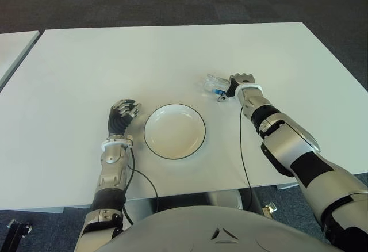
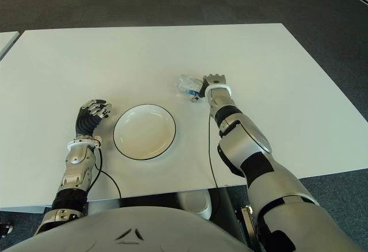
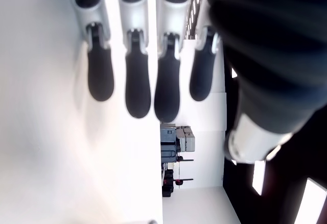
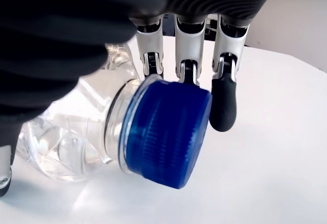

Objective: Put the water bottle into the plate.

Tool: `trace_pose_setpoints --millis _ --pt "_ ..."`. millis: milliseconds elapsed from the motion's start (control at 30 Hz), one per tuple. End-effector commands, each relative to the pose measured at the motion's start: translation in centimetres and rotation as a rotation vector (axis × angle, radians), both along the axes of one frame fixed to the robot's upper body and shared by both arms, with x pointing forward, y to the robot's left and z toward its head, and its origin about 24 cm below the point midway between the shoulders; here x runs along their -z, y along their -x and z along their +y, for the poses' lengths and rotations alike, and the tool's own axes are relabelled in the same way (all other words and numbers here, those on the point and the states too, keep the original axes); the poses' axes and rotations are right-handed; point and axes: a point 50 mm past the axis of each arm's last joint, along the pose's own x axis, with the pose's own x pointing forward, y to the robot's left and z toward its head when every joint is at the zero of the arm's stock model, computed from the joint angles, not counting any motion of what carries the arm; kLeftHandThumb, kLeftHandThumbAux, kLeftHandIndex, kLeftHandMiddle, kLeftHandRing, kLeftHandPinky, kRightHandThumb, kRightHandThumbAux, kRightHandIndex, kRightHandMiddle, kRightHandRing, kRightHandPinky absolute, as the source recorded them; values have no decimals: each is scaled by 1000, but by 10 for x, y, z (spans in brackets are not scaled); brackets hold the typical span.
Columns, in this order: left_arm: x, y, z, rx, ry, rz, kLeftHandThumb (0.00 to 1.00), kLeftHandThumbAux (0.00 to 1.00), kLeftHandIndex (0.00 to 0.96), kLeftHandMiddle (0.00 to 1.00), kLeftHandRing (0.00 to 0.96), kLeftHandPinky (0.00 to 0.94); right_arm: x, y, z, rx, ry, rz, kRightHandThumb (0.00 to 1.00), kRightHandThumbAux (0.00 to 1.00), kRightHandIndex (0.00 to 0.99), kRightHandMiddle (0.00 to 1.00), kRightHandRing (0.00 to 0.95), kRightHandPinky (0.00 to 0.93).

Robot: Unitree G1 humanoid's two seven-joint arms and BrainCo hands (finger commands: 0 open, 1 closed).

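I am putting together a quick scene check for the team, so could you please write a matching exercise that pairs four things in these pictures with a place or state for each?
Column one:
1. water bottle
2. plate
3. left hand
4. right hand

Column two:
A. empty, on the table between the two hands
B. lying on its side, blue cap toward the right hand
C. idle, left of the plate, holding nothing
D. at the bottle's cap end, beyond the plate on its right

Pairs: 1-B, 2-A, 3-C, 4-D

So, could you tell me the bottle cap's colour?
Blue cap; clearest in the right wrist view.
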Motion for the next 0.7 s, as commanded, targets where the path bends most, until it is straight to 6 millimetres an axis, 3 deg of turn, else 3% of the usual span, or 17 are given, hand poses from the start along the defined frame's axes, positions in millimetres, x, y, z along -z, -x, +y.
trace_pose_setpoints --millis 33,700 --pt "9 6 1 -2 26 50 706 715 430 539 528 518 40 29 -23 111 1 165 702 722 436 816 846 887" --pt "7 6 0 -1 25 34 708 714 431 560 538 522 34 25 -21 441 -524 57 694 728 435 873 891 896"
